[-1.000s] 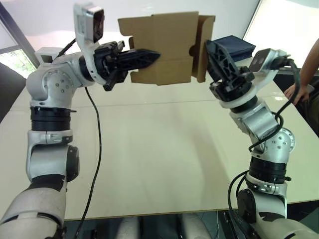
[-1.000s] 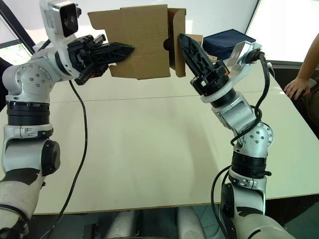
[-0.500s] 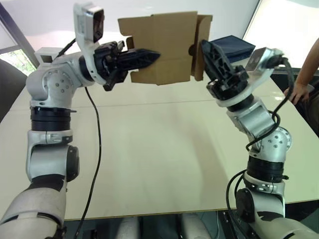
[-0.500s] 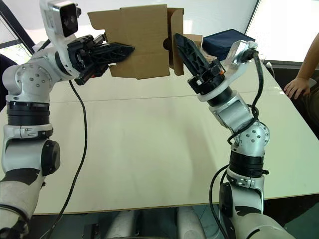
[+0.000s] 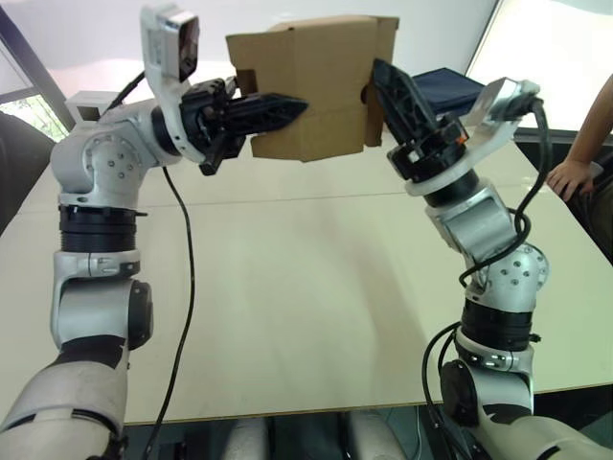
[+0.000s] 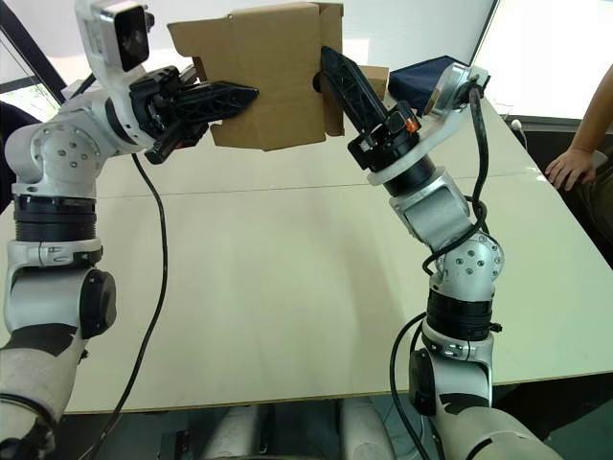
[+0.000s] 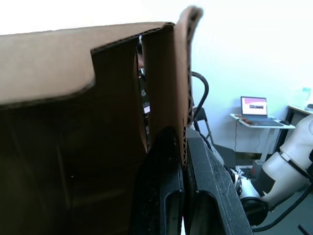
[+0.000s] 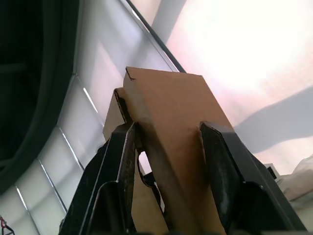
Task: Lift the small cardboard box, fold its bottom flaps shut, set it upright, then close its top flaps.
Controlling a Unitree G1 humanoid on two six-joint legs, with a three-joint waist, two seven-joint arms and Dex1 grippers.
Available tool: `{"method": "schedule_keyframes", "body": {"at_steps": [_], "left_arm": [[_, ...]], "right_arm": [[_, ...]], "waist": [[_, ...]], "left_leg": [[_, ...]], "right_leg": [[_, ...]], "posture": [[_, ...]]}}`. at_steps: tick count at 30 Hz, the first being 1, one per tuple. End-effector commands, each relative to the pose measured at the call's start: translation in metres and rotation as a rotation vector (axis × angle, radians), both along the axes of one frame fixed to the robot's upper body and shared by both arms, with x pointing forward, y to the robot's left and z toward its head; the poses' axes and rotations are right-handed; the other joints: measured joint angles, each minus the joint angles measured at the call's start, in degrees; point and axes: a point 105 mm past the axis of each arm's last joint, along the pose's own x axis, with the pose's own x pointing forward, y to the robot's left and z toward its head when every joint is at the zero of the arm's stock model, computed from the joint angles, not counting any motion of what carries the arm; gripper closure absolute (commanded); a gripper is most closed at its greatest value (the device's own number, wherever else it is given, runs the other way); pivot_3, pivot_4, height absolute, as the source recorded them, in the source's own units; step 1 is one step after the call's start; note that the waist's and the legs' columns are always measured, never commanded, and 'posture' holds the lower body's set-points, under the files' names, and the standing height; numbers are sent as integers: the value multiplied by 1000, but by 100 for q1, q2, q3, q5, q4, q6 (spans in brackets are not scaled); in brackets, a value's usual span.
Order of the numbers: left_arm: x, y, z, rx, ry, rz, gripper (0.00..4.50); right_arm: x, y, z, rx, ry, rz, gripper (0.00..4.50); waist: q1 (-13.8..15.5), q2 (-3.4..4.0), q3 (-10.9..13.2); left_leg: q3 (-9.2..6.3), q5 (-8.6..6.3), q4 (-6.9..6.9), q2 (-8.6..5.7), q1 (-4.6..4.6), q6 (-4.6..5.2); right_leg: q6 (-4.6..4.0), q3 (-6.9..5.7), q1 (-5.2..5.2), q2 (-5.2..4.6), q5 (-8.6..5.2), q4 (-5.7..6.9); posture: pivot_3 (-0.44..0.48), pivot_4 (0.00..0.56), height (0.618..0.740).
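The small cardboard box [image 5: 316,86] hangs high above the table, plain brown, its open ends facing left and right. My left gripper [image 5: 302,103] is shut on the box's near wall; in the left wrist view its fingers [image 7: 164,196] pinch the corrugated edge [image 7: 181,122]. My right gripper [image 5: 380,69] is pressed against the box's right end, where a flap still sticks out. In the right wrist view its open fingers [image 8: 115,176] straddle a brown flap [image 8: 171,127], and one finger touches it.
The pale table [image 5: 287,287] lies well below the box. A dark blue case [image 5: 450,84] sits at the back right and a white object [image 5: 91,100] at the back left. A person's hand [image 5: 572,177] rests on the table's right edge.
My right gripper has moved left and upward against the box's right end, pushing the outstanding flap partly in. The left arm and the box have stayed put.
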Motion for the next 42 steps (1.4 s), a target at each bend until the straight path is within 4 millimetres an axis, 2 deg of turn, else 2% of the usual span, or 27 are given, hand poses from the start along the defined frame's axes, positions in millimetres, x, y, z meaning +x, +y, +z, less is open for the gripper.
{"method": "schedule_keyframes", "body": {"at_steps": [1,8,18,25,29,37,40,42], "left_arm": [[-3,2,12,-22,-51,10,4500],[-1,2,14,-35,-47,18,4500],[-2,0,12,-28,-41,9,4500],[2,1,2,30,-24,36,4500],[1,3,3,41,-26,30,4500],[-7,9,6,42,-1,-4,4500],[-7,10,6,31,7,-7,4500],[-8,9,6,23,9,-11,4500]], "right_arm": [[-23,10,14,23,-81,84,2434],[-28,24,-2,19,-24,138,2434],[-22,22,-8,32,8,127,2434],[-23,17,-13,-19,7,109,2434],[-23,8,-22,-83,10,84,2434],[-13,-34,-24,-96,21,-6,2434],[-8,-40,-21,-93,13,-43,3155],[-8,-33,-21,-108,5,-29,3985]], "waist": [[-9,0,0],[-83,0,0],[-108,1,1],[-107,1,1],[-105,1,1],[-103,1,1],[-105,1,1],[-106,1,1]], "left_leg": [[0,0,0,0,0,0],[-1,0,-2,0,0,0],[0,0,-5,0,0,0],[0,0,-5,0,0,0],[0,0,-5,0,0,0],[1,-6,-5,-1,0,11],[1,-6,-5,0,0,11],[1,-5,-5,0,0,9]], "right_leg": [[0,0,0,0,0,0],[0,0,0,0,0,-1],[0,0,-2,0,0,-1],[0,0,-2,0,0,-1],[0,0,-1,0,0,-1],[0,0,0,0,0,-3],[0,0,0,0,0,-2],[0,1,0,1,0,-2]], "posture": [[0,150,740],[0,150,740],[0,150,740],[0,150,740],[0,150,740],[0,150,740],[0,150,740],[0,150,740]]}}
